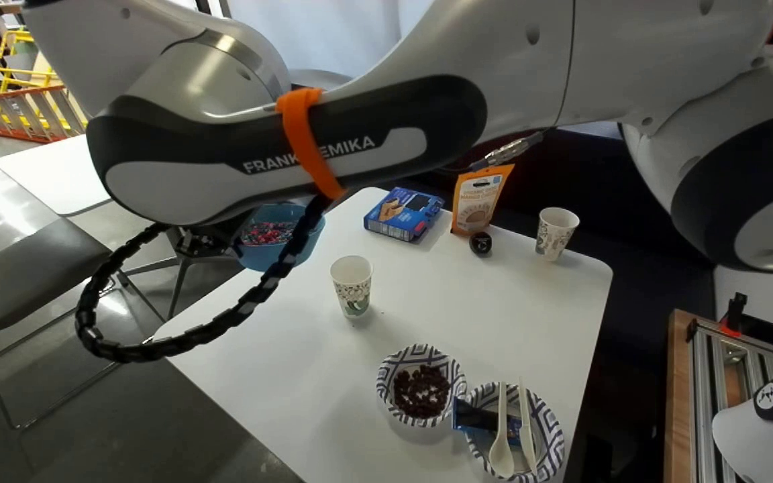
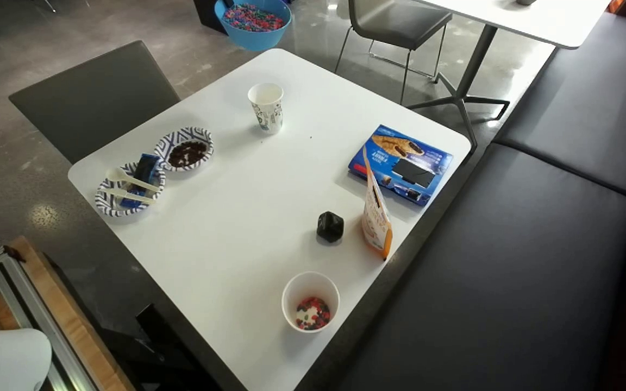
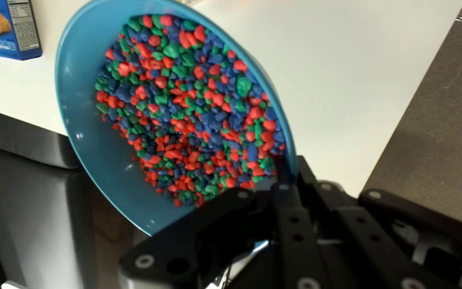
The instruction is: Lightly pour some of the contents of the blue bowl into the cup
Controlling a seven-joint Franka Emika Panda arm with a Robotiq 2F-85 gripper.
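Blue bowl [image 3: 79, 102] plain bright blue, contents [image 3: 199, 116] a red, green and dark-blue mix. Tool [image 3: 294, 170] black, counter [image 2: 237, 228] white. Cream cup [image 1: 351, 285] has grey print plus a green patch near its base; bag-side cup [image 1: 554, 233] white, grey print too, red and near-black bits [image 2: 321, 313] inside (odd fleck of green). Patterned bowl [image 1: 420, 353] white with dark-blue geometric lines, filling [image 1: 421, 396] dark brown; plate [image 1: 551, 429] matches. Spoon [image 1: 501, 459], knife [image 1: 527, 429] off-white. Wrapper [image 1: 477, 419] blue and near-black. Box [image 2: 386, 163] blue, golden-brown pastry picture on top. Bag [image 1: 479, 201] orange and white; lump [image 2: 330, 227] solid black. Arm [image 1: 521, 80] white with black panel [image 1: 413, 100], strap [image 1: 306, 134] bright orange.
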